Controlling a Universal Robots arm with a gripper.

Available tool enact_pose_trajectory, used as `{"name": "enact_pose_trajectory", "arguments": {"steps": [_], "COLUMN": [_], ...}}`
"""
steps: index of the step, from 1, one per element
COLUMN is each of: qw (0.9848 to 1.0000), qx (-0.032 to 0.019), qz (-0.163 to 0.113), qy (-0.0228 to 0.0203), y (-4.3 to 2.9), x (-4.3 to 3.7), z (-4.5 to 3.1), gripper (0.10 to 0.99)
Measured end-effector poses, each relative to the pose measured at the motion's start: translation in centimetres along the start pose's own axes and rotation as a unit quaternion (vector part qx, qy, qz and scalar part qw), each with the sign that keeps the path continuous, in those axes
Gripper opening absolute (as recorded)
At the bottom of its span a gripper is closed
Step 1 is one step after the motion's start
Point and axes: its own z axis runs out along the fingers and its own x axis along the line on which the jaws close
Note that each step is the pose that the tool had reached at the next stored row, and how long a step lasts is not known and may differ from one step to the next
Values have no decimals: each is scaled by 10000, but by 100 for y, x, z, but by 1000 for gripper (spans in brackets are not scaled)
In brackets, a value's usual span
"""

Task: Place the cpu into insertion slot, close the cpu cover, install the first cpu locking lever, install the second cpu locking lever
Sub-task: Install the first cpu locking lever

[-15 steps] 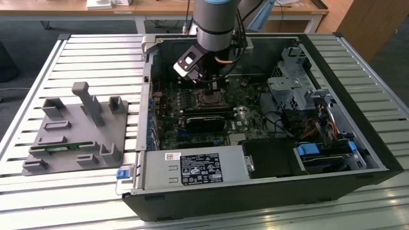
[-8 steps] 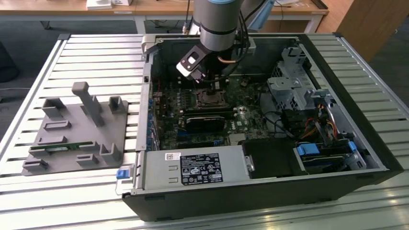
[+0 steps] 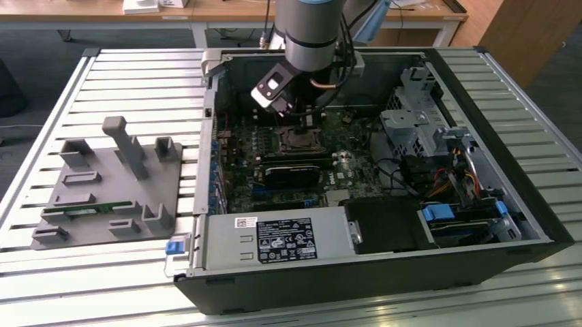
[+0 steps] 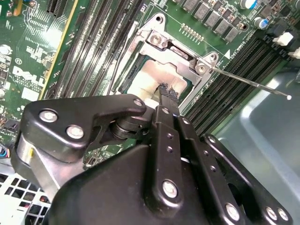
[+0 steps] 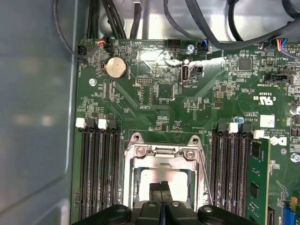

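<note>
The cpu (image 4: 152, 77) lay seated in the insertion slot (image 3: 298, 140). Its smeared beige top showed through the cut-out of the cpu cover (image 5: 161, 152), which lay flat over it. The fingers (image 5: 155, 191) were pressed together with nothing between them, their tip low over the cpu's top inside the frame; contact could not be confirmed. One thin wire lever (image 4: 253, 84) stood out from the socket's corner across the memory slots (image 4: 225, 93). The green circuit board (image 5: 154, 108) sat in an open black computer case (image 3: 364, 279) lying on a pale slatted counter (image 3: 109, 75). A grey parts fixture (image 3: 100, 197) rested on the counter at the exterior view's left. Wooden desks (image 3: 227, 10) and dark floor (image 3: 37, 48) lay beyond.
</note>
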Motion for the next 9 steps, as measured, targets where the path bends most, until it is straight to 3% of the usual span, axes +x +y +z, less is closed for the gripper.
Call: {"name": "enact_pose_trajectory", "arguments": {"steps": [9], "qw": [10000], "qx": [0], "qz": [0], "qy": [0], "y": [2], "x": [9], "z": [-120], "gripper": [106]}}
